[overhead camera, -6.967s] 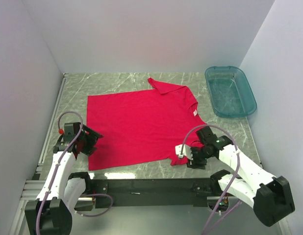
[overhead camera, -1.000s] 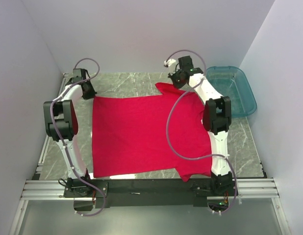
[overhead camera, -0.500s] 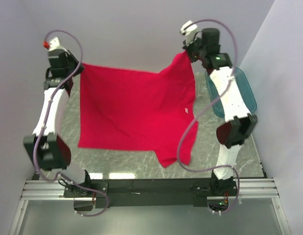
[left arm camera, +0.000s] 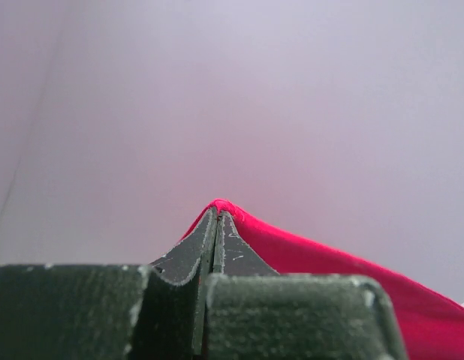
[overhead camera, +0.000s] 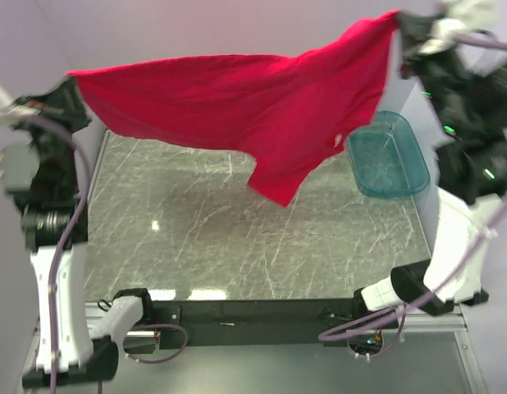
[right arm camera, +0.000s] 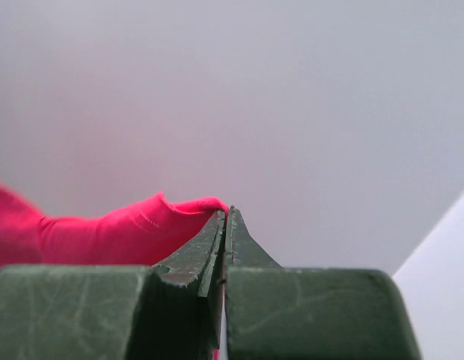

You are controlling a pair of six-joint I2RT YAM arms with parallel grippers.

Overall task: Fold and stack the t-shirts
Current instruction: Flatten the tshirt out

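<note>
Pale grey walls close in a green-veined marble table (overhead camera: 237, 246), and both arms reach high above it. Seen from its own wrist, the left gripper (left arm camera: 218, 219) has its two dark fingers pressed flat together, with a thin ridge of red cloth pinched at the very tips. The right gripper (right arm camera: 226, 216) is the same: jaws closed on a small bunched fold of red fabric that pokes out to the left of the tips.

Outward from those two pinches, the t-shirt (overhead camera: 237, 98) spreads as a broad sheet across the upper part of the overhead view. One held corner is at the upper left, the other at the upper right and somewhat higher in the frame. The cloth sags between the grips, and one loose part droops to a point near the middle of the frame, apparently clear of the table.

Holding it aloft by two far-apart points looks meant to let the cloth hang open and lose its creases, so it can be laid down flat for folding. No fold shows yet, so the task seems to be at an early stage.

A teal tub (overhead camera: 386, 156) sits on the table at the right of the frame, and the hanging cloth passes beside its rim without seeming to touch it.
</note>
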